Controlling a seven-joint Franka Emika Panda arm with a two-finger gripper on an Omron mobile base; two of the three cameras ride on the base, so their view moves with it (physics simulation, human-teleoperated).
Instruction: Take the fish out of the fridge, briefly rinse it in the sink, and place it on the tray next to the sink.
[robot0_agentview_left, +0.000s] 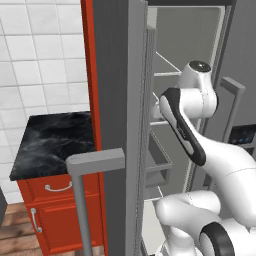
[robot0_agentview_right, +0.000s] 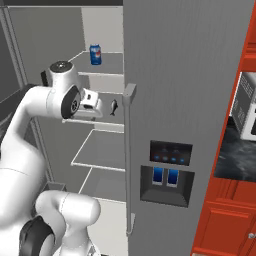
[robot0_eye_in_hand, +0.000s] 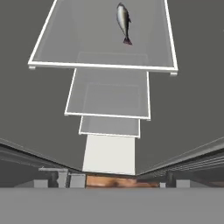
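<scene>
Nearest, the white arm bends up from the base and reaches into the tall grey fridge (robot0_agentview_right: 175, 100), whose left door stands open; one door's long grey bar handle (robot0_agentview_left: 82, 200) crosses the foreground of the left base view. At the arm's end the two-finger gripper (robot0_agentview_right: 98, 102) sits inside the compartment with its jaws spread wide and nothing between them. Just beyond it, on the white-edged grey shelf (robot0_eye_in_hand: 105, 66) at about the hand's height, lies the small silvery-dark fish (robot0_eye_in_hand: 124, 20), seen from the hand camera with its tail pointing back toward the shelf's front edge. Farther up, a blue drink can (robot0_agentview_right: 95, 54) stands on the next shelf. The step in hand appears to be the approach to the fish. It would go best by easing forward over the shelf, lining the jaws across the narrow body rather than along it, and lowering until the tips straddle it before closing.
</scene>
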